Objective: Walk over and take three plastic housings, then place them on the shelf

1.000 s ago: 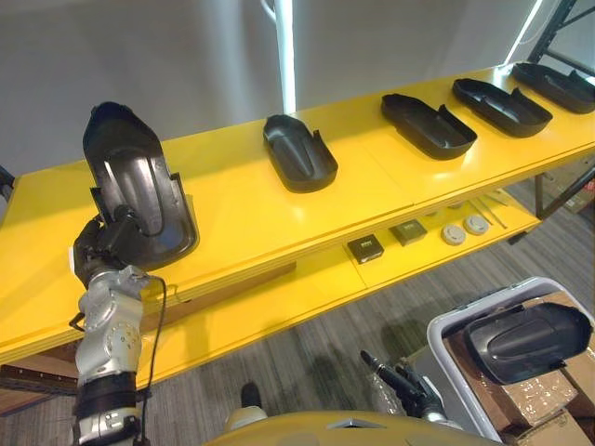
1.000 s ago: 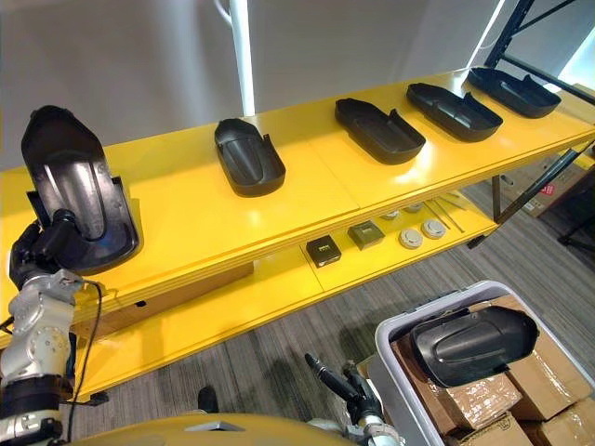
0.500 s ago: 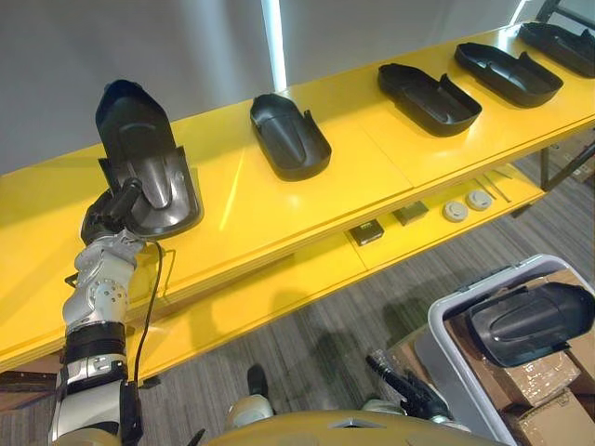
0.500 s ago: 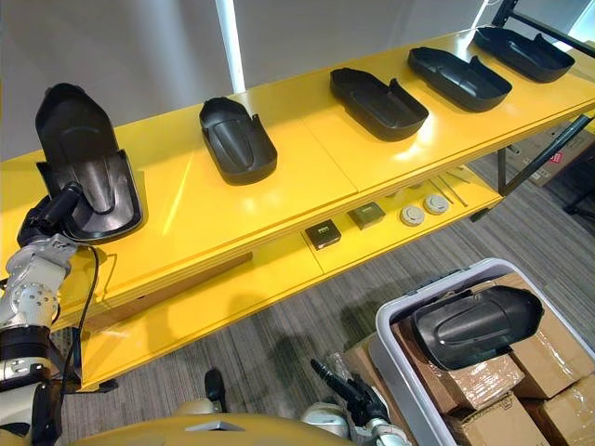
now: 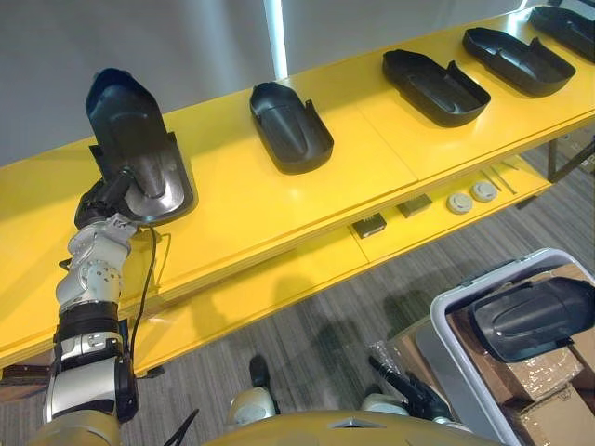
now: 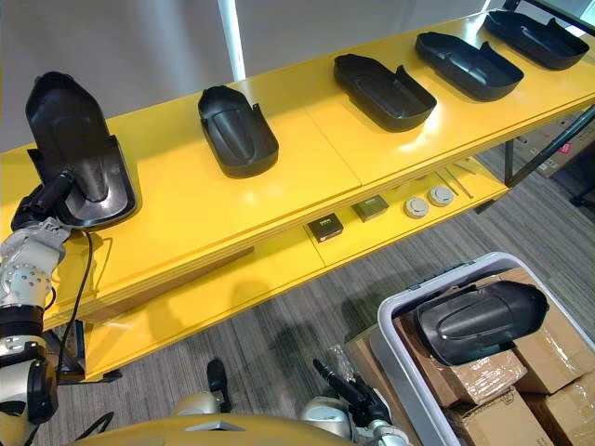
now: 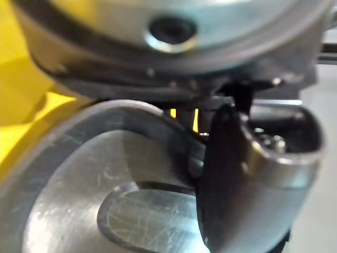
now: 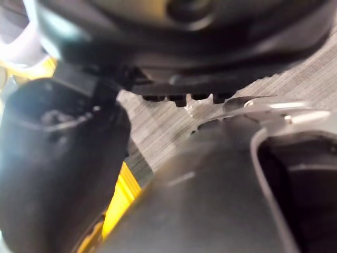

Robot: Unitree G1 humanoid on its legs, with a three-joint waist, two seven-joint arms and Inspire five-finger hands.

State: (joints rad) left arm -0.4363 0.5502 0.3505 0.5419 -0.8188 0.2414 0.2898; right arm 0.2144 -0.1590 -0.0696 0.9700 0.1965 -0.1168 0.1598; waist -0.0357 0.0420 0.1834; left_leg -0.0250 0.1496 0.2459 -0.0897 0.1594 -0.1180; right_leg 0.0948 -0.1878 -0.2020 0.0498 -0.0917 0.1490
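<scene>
The right hand [image 6: 351, 398] is low, in front of the shelf [image 5: 372, 167]; its wrist view is blurred and I cannot tell how far open it is. Beside it, a bin [image 6: 437, 281] holds one housing [image 6: 474, 321], partly cut off. At the shelf's left end, the left hand [image 5: 100, 203] is curled round a second housing [image 5: 135, 149]. The thumb [image 7: 226, 174] pressing its glossy face shows from the wrist. Other housings [image 5: 290, 125] lie rightward along the shelf.

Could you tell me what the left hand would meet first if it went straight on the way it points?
The black housing it grips: the left hand points along it across the yellow shelf. Past it probably comes the grey wall, though depth is unclear.
</scene>
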